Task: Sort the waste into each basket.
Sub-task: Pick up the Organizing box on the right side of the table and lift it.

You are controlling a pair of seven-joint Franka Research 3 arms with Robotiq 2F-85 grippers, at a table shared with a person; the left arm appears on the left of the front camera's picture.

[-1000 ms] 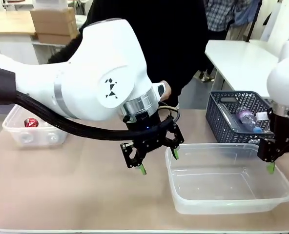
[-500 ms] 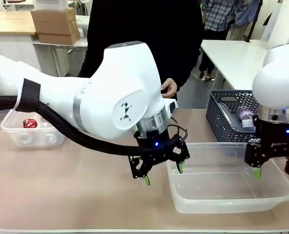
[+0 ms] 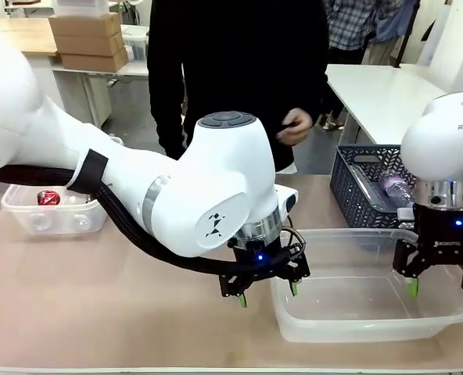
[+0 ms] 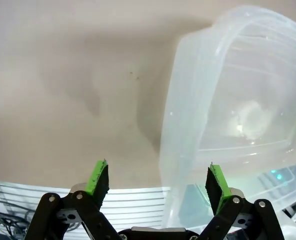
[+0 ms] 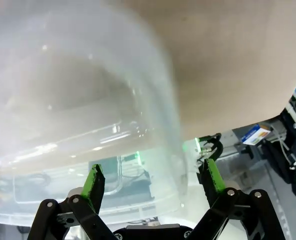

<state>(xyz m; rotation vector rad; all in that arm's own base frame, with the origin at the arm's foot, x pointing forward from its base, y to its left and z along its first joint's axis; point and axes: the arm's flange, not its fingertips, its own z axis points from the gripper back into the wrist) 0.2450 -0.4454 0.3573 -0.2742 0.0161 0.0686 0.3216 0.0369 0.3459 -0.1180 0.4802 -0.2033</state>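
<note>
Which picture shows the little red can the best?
The front view. The red can sits inside the far clear tub on the table's left side. Both wrist views show only the other clear tub and each hand's own fingers, no can.

Both arms down at the near clear tub, one at each end

The left gripper [image 3: 267,293] hangs with fingers spread astride the left rim of the near clear tub [image 3: 357,324], one green pad outside the wall, the other just inside. Over at the tub's right end the right gripper [image 3: 441,288] hangs open too, one pad inside, the other at the right wall. Far right on the worktop [image 3: 122,305] sits a dark lattice basket [image 3: 360,187] with a clear bottle [image 3: 396,190] lying in it. Far left, a second clear tub [image 3: 55,219] holds a red can [image 3: 48,198]. A person in black stands at the far side, one hand [image 3: 296,126] raised at waist height.
</note>
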